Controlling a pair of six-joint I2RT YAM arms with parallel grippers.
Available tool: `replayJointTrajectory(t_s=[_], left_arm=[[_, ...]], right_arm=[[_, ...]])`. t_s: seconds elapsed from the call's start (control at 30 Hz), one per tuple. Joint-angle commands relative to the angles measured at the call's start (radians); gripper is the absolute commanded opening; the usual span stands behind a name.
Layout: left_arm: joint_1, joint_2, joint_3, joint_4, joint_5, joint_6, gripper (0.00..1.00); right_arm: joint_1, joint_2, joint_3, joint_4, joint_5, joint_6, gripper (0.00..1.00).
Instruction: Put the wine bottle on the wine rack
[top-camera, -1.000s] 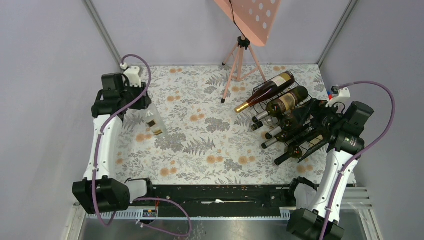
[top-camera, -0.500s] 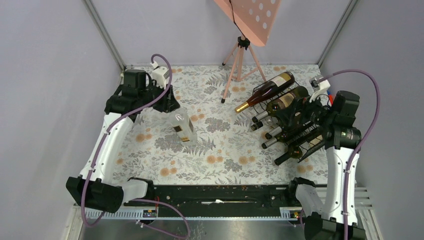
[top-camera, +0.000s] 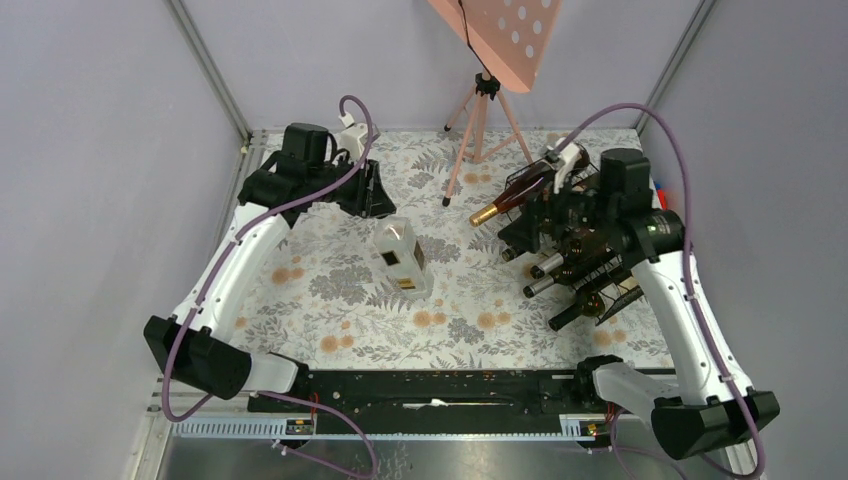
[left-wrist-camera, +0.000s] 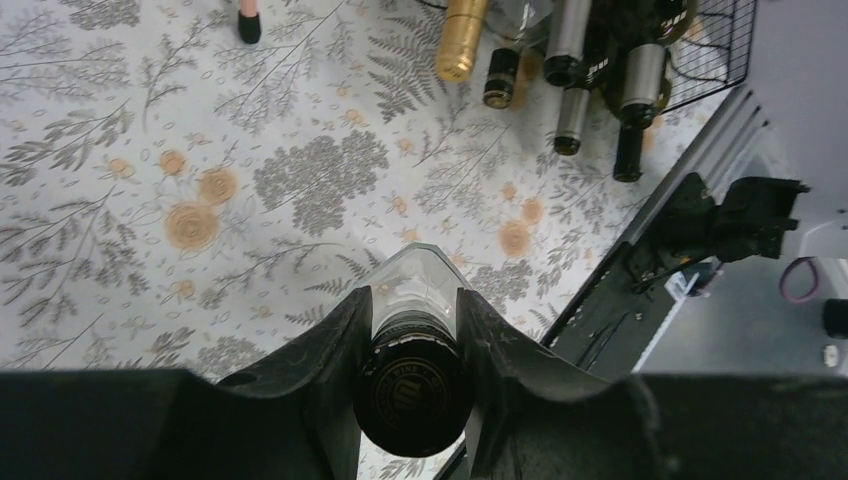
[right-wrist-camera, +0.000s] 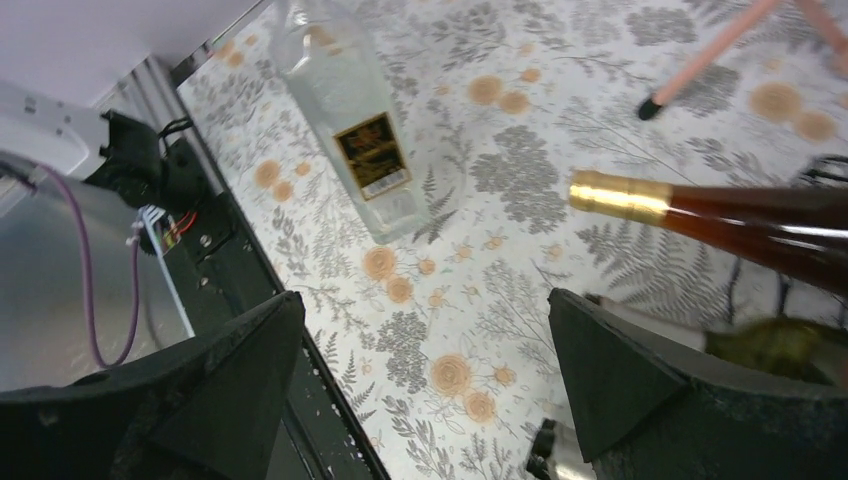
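Now, wine bottle (top-camera: 398, 256): clear glass, hanging tilted over the floral table (top-camera: 330, 300), left of centre, well apart from the wine rack (top-camera: 617, 293).
Left gripper (left-wrist-camera: 412, 335): fingers clamped on the bottle's neck, just below the dark cap (left-wrist-camera: 412, 395).
Left wrist view alone: the cap's embossed top; it hides most of the bottle's body.
Right gripper (right-wrist-camera: 420, 310): fingers spread wide, nothing between them, at the rack's front.
Right wrist view alone: the bottle's black label (right-wrist-camera: 372, 155), print too small to read; amber bottle (right-wrist-camera: 720, 220) close by.
Rack: dark bottles (top-camera: 560, 262) lie in its cradles; the right arm covers part.
Unclear: whether the bottle's base touches the table.
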Motion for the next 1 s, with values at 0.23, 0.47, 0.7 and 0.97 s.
replayJointTrajectory(t_s=[0.23,0.47,0.7,0.97], left_arm=[[-0.032,-0.010,0.117,0.247,0.203,-0.223,0.00],[-0.045,-0.025,0.083,0.342,0.246,-0.314,0.00],[-0.052,-0.036,0.045,0.415,0.272,-0.364,0.00],[-0.053,-0.051,-0.034,0.541,0.321,-0.464,0.00]], right_arm=[[0.364,0.136,0.058,0.033,0.164,-0.064,1.00],[0.439,0.215,0.094,0.020,0.182,-0.079,1.00],[0.448,0.224,0.058,0.036,0.190,-0.083,1.00],[0.450,0.203,0.004,0.066,0.220,-0.089,1.00]])
